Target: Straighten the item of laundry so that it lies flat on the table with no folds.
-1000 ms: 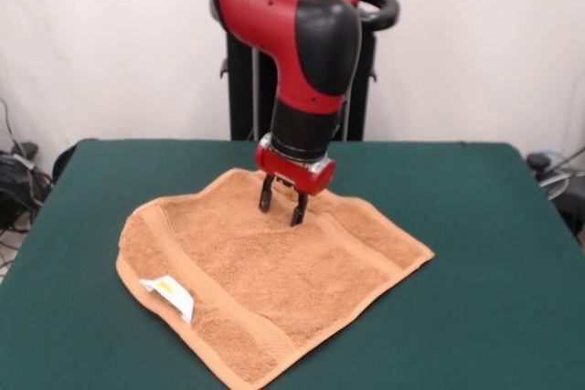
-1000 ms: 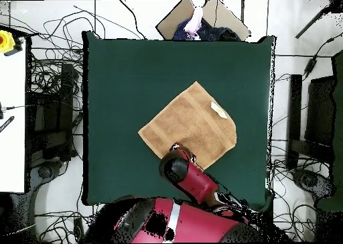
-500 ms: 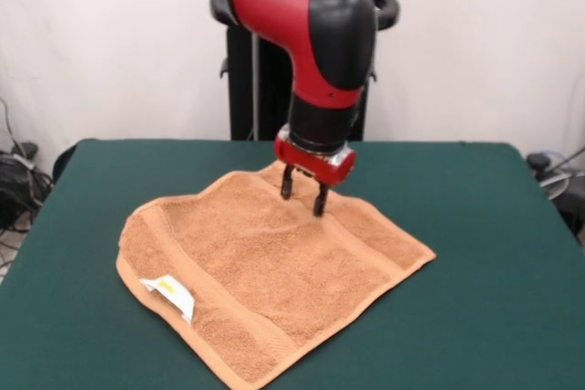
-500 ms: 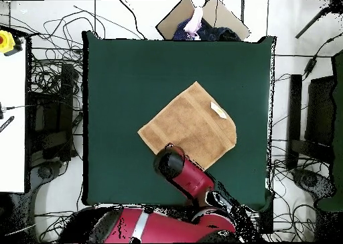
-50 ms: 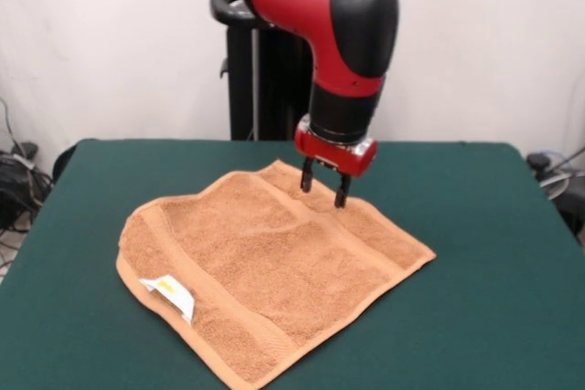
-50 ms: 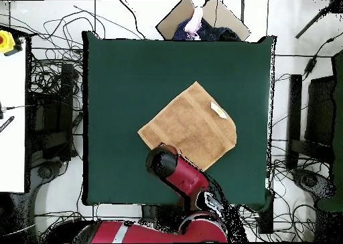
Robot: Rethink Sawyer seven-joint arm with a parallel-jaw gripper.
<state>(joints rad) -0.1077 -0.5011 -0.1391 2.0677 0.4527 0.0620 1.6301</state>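
Towel [image 5: 274, 271] on table [image 5: 494, 253], fingers [image 5: 305, 175] parted just above its far edge

arm [image 6: 175, 176] hides towel [image 6: 191, 124] corner overhead | label [image 5: 168, 294] print unreadable

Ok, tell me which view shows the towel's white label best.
The front view: the label lies face-up at the near left edge of the towel, close to the camera, yellow print visible. The overhead view shows it only as a small white sliver at the towel's edge.
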